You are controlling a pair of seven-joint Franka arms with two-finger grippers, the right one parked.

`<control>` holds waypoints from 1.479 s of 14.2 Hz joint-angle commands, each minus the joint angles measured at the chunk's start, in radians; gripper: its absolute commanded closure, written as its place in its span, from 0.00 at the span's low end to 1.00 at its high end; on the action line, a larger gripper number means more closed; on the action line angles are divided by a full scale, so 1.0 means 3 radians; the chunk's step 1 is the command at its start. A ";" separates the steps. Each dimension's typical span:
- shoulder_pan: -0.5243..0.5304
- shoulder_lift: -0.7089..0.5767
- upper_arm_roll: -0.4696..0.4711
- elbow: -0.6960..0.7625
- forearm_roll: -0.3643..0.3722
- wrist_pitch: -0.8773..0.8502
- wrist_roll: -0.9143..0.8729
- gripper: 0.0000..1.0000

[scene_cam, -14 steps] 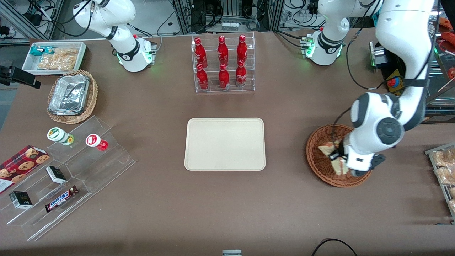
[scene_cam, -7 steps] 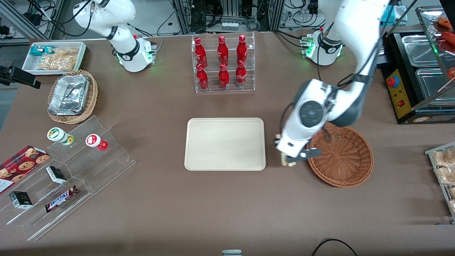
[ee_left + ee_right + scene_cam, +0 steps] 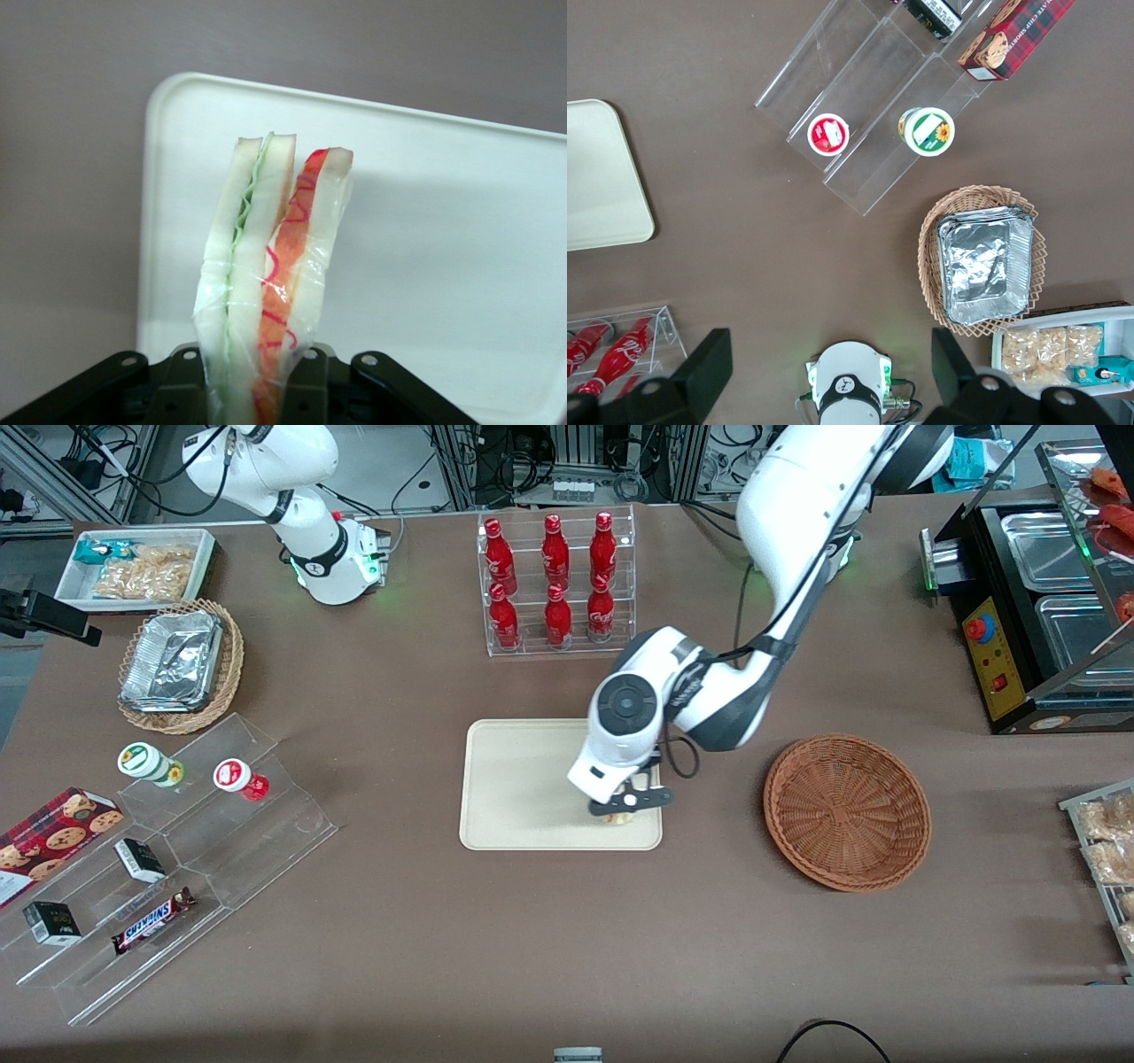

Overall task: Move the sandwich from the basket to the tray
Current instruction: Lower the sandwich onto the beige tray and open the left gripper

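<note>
Left wrist view tells you most of what you need here: the gripper (image 3: 257,390) has its fingers clamped on the sandwich (image 3: 266,292), pinching the wrapped wedge at its base so the green and red filling edges stick out past the fingertips, and straight past the tip of the wedge you've got the cream tray (image 3: 443,266). In the front view the gripper (image 3: 625,808) sits over the tray (image 3: 523,779), toward the edge that faces the wicker basket (image 3: 846,810) and the corner nearer the front camera, with just a sliver of sandwich (image 3: 617,816) peeking out under the fingers. The basket itself has nothing in it that you can see, and it's well apart from the fingers now. So I'd call the pick and the carry done; what's left is the set-down and the release. I can't tell from either view whether the wedge is touching the tray surface yet or hanging just above it. My guess is you lower a touch, open up, and let it tip flat, then back away clear of it.
</note>
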 commanded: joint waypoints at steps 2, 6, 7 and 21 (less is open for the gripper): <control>-0.0130 0.0409 0.0004 0.0541 -0.0038 -0.0132 -0.0175 0.77; -0.0217 0.0527 0.0004 0.0552 -0.0018 -0.0126 -0.0170 0.71; -0.0227 0.0532 0.0004 0.0552 -0.0013 -0.0126 -0.0170 0.69; -0.0192 0.0466 0.0039 0.0649 0.0003 -0.0080 -0.0400 0.00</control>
